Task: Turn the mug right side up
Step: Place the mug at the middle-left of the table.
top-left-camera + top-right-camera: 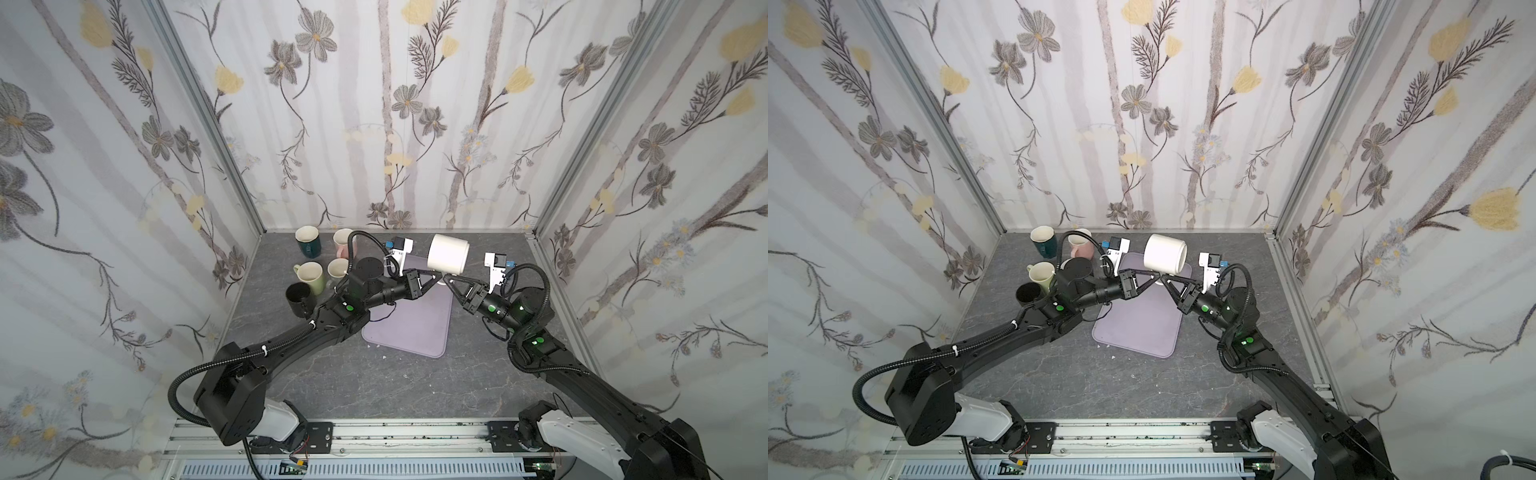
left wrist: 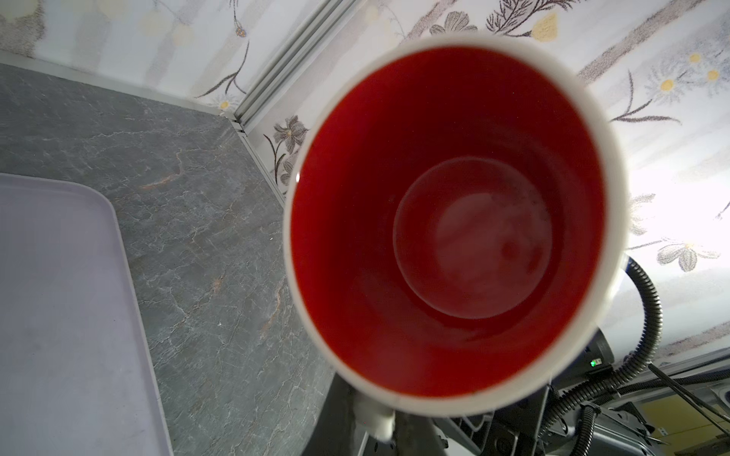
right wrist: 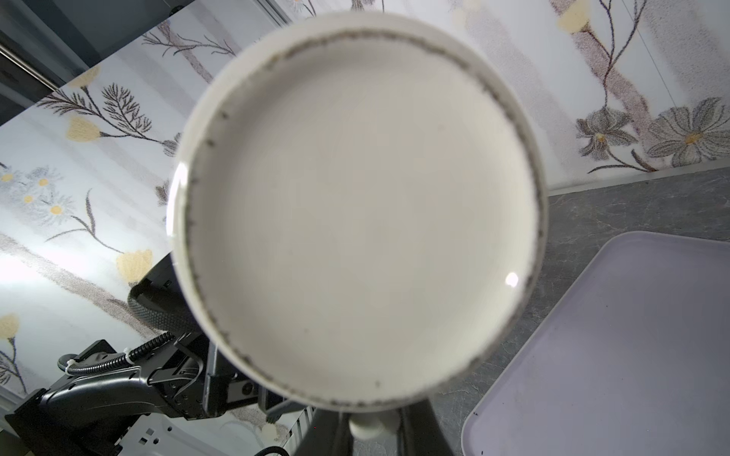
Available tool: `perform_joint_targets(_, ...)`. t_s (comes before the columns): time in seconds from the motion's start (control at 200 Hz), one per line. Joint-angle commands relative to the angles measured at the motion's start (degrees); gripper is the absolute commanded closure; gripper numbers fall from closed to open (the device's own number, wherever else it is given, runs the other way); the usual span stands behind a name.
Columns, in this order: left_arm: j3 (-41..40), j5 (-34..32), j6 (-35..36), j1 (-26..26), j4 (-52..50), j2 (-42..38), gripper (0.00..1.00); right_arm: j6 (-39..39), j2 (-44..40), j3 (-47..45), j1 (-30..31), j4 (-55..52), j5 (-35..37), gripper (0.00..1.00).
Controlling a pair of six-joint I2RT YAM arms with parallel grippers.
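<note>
The mug (image 1: 449,253) is held sideways in the air above the tray (image 1: 415,328). The left fingers (image 1: 434,277) and right fingers (image 1: 454,279) are both clenched on its handle (image 2: 373,418) underneath. This is evidently a handover so the turn can be finished.

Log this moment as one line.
mug: lifted, on its side above tray | left gripper: shut on handle | right gripper: shut on handle | status: not yet upright
</note>
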Motion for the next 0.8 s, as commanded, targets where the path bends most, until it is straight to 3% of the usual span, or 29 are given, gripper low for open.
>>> perform_joint_targets(0.0,1.7,1.5,0.6,-0.4,5.0,-1.4,1.0,-0.7,0.8,0.0,0.0,-4.5,1.1,1.0)
perform_joint_targets(0.165,2.5,-2.6,0.7,-0.7,-0.1,-2.8,1.0,-0.8,1.2,-0.1,0.0,-4.4,0.6,1.0)
perform_joint_targets(0.425,3.1,-6.2,3.6,-0.7,-6.0,-5.5,1.0,-0.5,1.9,-0.2,-0.1,-4.1,0.5,0.91)
perform_joint_targets(0.57,3.9,-9.6,4.8,-0.8,-11.0,-5.0,1.0,-0.1,2.6,-0.3,0.0,-2.7,-0.6,0.77)
perform_joint_targets(0.67,5.6,-11.5,6.0,-0.9,-16.4,-3.6,1.0,0.2,3.0,-0.3,-0.1,-2.5,-0.7,0.74)
perform_joint_targets(0.714,6.1,-12.5,6.2,-0.9,-18.1,-3.1,1.0,0.2,3.2,-0.4,0.0,-2.6,-0.6,0.68)
perform_joint_targets(0.794,6.3,-14.6,6.6,-0.9,-20.1,-2.6,1.0,0.1,3.1,-0.4,-0.1,-3.4,0.1,0.44)
